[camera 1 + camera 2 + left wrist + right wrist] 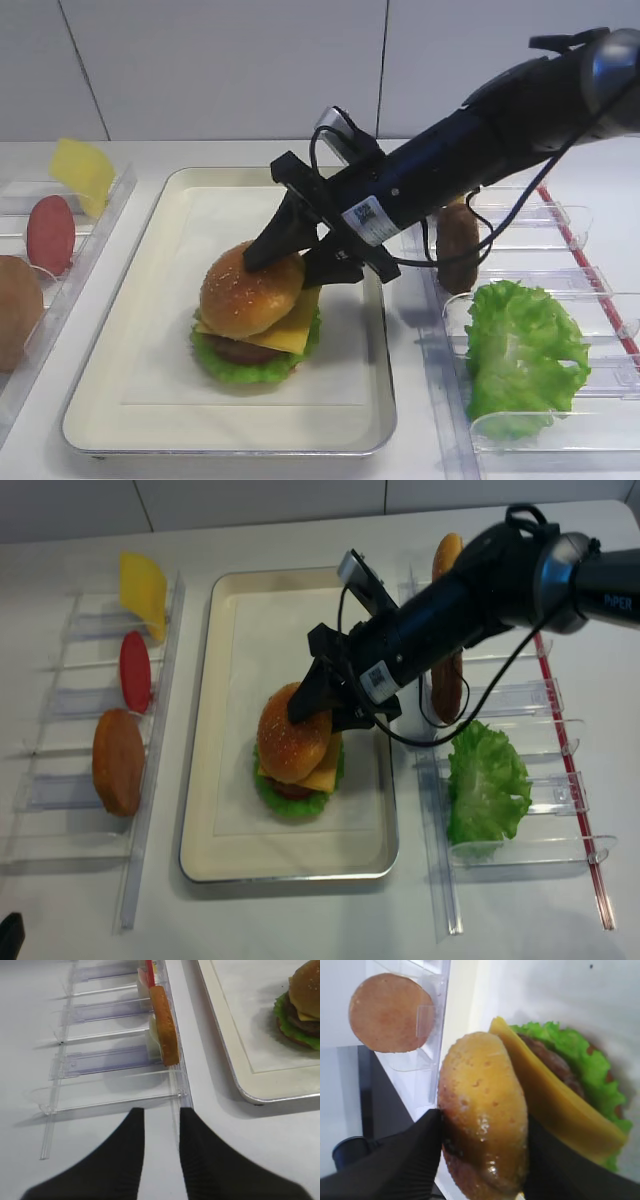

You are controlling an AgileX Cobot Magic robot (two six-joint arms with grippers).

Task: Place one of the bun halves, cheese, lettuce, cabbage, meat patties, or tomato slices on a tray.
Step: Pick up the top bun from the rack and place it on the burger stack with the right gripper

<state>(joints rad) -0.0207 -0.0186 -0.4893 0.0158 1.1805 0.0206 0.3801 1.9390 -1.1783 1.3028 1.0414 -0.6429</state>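
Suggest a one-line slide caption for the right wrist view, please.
Right gripper flanks the sesame bun top atop cheese, patty and lettuce.

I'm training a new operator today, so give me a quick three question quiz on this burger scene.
1. True or false: the bun top sits on the cheese.
2. Which arm reaches over the tray: A left, B right?
3. What green item stands in the right-hand rack?

Key: 1 true; 2 B, the right gripper, fingers either side of the bun; 3 lettuce.
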